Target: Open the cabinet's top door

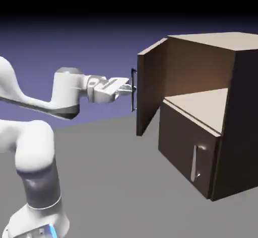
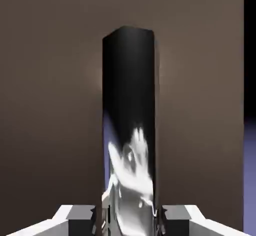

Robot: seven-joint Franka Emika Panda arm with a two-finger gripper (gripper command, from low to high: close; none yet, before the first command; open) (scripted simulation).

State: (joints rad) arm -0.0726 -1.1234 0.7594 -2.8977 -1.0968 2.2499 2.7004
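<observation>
The robot's fingers point(image 2: 81, 219) are almost shut, one on each side of the shiny handle point(image 1: 133, 90), holding it. Behind the handle, the top door point(image 1: 150, 87) is wide open, swung out from the cabinet point(image 1: 192, 150).

Glossy metal handle point(image 2: 129, 105), matt dark wood-look door point(image 1: 150, 88), smooth white plastic-look arm point(image 1: 35, 151)
</observation>
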